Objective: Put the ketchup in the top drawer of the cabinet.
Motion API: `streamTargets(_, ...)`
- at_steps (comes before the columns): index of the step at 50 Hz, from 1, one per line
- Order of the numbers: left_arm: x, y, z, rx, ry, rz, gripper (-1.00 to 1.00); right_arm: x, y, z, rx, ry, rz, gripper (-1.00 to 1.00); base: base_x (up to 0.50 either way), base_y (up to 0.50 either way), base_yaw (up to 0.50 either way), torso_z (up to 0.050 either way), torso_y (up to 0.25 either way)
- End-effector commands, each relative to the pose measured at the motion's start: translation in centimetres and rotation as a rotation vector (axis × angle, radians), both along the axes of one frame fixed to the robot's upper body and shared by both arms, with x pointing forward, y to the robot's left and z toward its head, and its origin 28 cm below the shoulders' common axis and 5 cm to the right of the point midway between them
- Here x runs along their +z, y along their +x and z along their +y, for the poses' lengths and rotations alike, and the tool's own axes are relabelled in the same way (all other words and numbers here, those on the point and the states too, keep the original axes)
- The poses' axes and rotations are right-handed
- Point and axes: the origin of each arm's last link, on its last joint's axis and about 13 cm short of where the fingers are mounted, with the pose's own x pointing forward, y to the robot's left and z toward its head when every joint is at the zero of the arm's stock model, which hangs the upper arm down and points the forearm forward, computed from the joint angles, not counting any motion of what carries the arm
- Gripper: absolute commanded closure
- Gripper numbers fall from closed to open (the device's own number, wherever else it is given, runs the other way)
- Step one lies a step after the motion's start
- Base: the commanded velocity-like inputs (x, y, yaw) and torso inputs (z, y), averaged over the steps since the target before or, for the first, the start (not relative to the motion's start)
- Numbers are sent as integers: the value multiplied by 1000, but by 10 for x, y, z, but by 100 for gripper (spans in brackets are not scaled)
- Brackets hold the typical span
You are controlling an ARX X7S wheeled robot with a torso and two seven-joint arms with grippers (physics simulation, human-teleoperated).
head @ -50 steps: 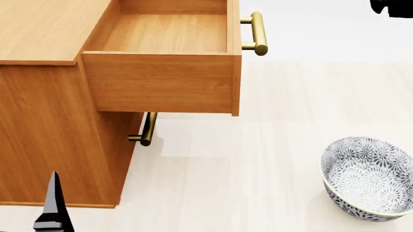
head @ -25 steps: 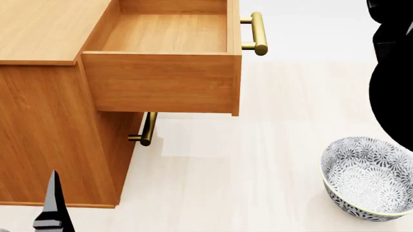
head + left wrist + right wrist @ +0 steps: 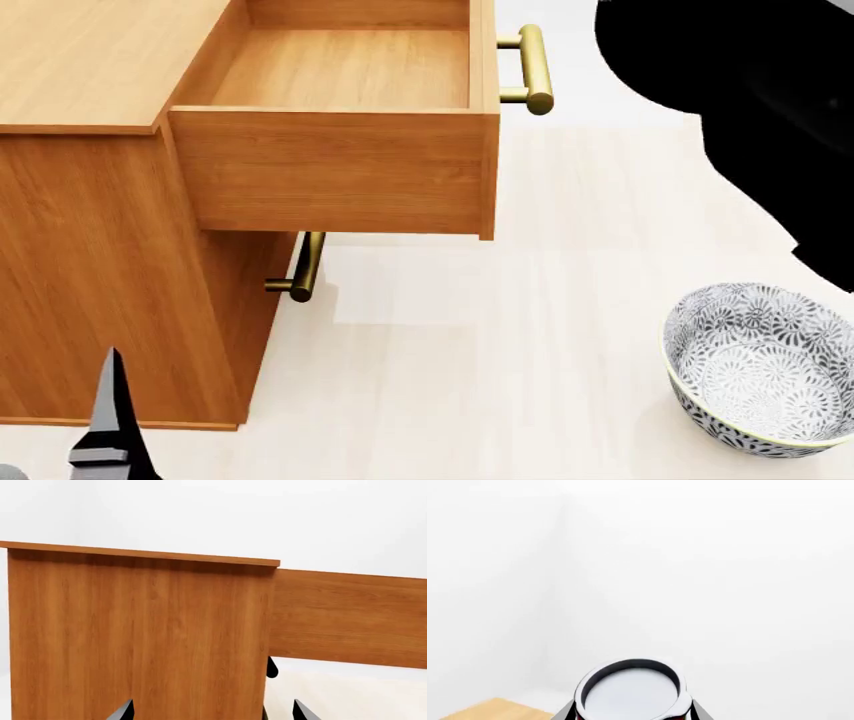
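Between the right gripper's (image 3: 630,715) fingers the ketchup (image 3: 630,692) is sitting, silver lid facing the wrist camera, so the pickup is looking done; the fingers are pinching it from both sides at the frame's lower edge. From the head view the right arm (image 3: 747,110) is showing as a dark mass high beside the drawer's brass handle (image 3: 534,68), near but not yet over the opening. The top drawer (image 3: 347,70) is standing pulled out of the cabinet (image 3: 94,60) and holding nothing visible. Remaining, by my judgement: carrying the can over the drawer, lowering it and letting go. The left gripper (image 3: 210,711) is hanging low beside the cabinet's side, fingers spread, holding nothing. A bowl (image 3: 761,370) is sitting on the table, well apart.
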Motion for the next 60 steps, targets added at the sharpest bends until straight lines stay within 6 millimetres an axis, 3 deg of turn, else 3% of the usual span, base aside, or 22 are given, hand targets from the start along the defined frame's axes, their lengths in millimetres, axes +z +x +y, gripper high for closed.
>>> streamTargets(1, 1, 1, 1, 3, 0, 1, -100, -2, 22, 5, 50, -53, 54, 100, 0, 0, 0, 0, 0)
streamTargets(16, -1, 1, 2, 6, -2, 2, -100, -17, 49, 10, 69, -66, 171, 100, 0, 0, 0, 0, 1)
streamTargets(33, 1, 1, 2, 9, -3, 0, -100, -23, 64, 13, 68, -99, 232, 100, 0, 0, 0, 0, 0)
streamTargets(50, 1, -1, 2, 13, -3, -1, -100, -25, 79, 33, 141, -123, 259, 100, 0, 0, 0, 0, 0)
streamTargets(60, -1, 0, 3, 16, -5, 6, -100, -38, 93, 41, 136, -125, 278, 100, 0, 0, 0, 0, 0)
